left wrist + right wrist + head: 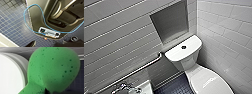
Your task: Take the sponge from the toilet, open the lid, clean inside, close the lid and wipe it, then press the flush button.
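Observation:
The bright green sponge (53,69) hangs close to the right wrist camera, pinched at its narrow end by my right gripper (45,91), which is shut on it. Beside the sponge curves the white lid (10,74). In the head view the white toilet (194,67) stands in the corner with its lid (209,82) down. The small dark flush button (183,47) sits in the middle of the tank top. My left gripper is open and holds nothing that I can see; its wrist view looks down at dark blue floor tiles (12,22).
A metal grab bar (134,72) runs along the tiled wall left of the tank. A recessed niche (170,21) sits above the tank. A sink with a faucet (124,88) is at the lower left. White tiled wall closes the right side.

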